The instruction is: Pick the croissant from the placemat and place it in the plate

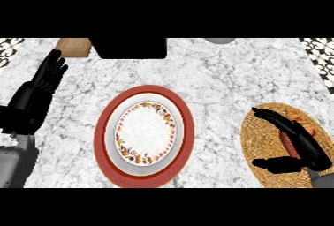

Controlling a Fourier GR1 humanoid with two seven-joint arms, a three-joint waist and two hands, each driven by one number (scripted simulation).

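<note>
Item: croissant [299, 132], an orange-brown, glossy pastry of elongated form, lying on the woven straw-coloured round placemat [257, 143] at the right of the white-and-grey marbled counter [215, 79]; only strips of it show, at the top near the placemat's far rim and along its middle, the rest hidden under the right hand [297, 141]. Right hand: black, set over the placemat with fingers [277, 118] stretched along the far side of the pastry and thumb [279, 165] extended on the near side, the croissant lying between them; the hand stands wide and spread about the pastry, and contact cannot be told. Plate [145, 132]: white centre with a floral border of red, orange and green, seated on a broad red outer rim, placed at mid-counter, well apart from the placemat, nothing on it. Left hand [39, 88]: black, at the left edge of the view, fingers straight and pointing away, resting open on the counter, apart from the plate. Other: a tan wooden block [73, 46] at the far left of the counter beside a large black box shape [129, 47]; patterned black-and-white tile [9, 46] at both far corners
</note>
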